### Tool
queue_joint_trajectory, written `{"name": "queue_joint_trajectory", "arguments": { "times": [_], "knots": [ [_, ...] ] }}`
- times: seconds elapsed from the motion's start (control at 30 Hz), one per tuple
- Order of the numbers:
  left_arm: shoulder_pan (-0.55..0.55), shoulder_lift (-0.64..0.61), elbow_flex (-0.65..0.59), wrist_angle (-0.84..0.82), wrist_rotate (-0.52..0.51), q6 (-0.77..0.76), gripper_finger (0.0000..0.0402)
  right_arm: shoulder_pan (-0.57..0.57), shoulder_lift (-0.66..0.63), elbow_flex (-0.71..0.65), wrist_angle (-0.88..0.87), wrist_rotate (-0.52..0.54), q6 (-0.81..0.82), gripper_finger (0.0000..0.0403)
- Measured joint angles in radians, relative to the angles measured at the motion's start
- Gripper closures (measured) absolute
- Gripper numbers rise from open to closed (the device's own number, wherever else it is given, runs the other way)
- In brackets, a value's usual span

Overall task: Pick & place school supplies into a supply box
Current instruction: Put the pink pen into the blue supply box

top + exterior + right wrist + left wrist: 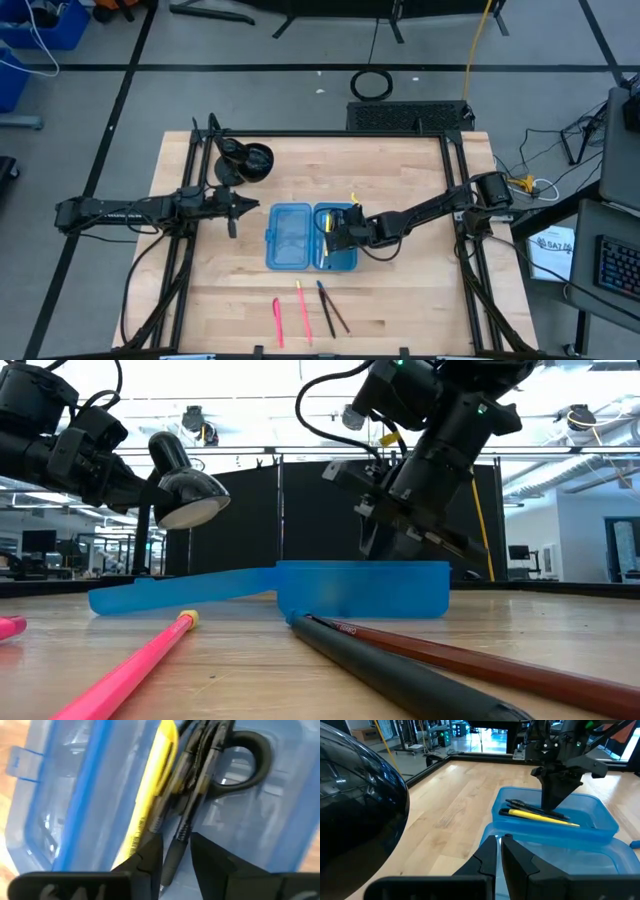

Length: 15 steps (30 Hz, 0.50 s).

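We see the box (pixel 300 236) lying open at the table's (pixel 400 290) centre, its two translucent blue halves side by side. The half nearer the right arm holds a yellow pen (pixel 152 795), a dark pen (pixel 187 815) beside it, and the scissors (pixel 245 762), whose black handle loop shows behind the pens. The other half looks empty.

The right gripper (pixel 333 236) reaches in from the table's right edge and points down into the filled half. Its fingers are spread slightly, one on each side of the dark pen, which lies in the gap between them; we cannot tell whether they touch it.

The left gripper (pixel 499 857) hovers just beside the box's left edge with its fingers pressed together, holding nothing.

Four supplies lie on the table near its front edge, apart from the box: a pink pen (pixel 277 320), a pink-red pencil (pixel 302 310), a dark pen with a blue tip (pixel 325 308) and a brown pencil (pixel 338 312).

A black lamp (pixel 245 160) stands at the far left.
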Motion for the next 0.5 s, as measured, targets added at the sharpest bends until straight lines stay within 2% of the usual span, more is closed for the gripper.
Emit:
{"name": "queue_joint_trajectory", "arguments": {
  "times": [0.13,0.33,0.4,0.5],
  "knots": [
    [0.000,0.000,0.000,0.000,0.000,0.000,0.0371,0.000,-0.005,0.000,0.016,0.004,-0.053,0.0304],
    [0.000,0.000,0.000,-0.001,0.030,-0.001,0.0371,0.017,-0.089,0.000,-0.010,0.132,-0.190,0.0313],
    [0.000,0.000,0.000,-0.002,0.047,0.001,0.0371,0.026,-0.138,0.000,-0.031,0.150,-0.279,0.0316],
    [0.000,0.000,0.000,-0.019,0.070,0.018,0.0371,0.064,-0.225,0.000,-0.038,0.263,-0.459,0.0319]
  ]
}}
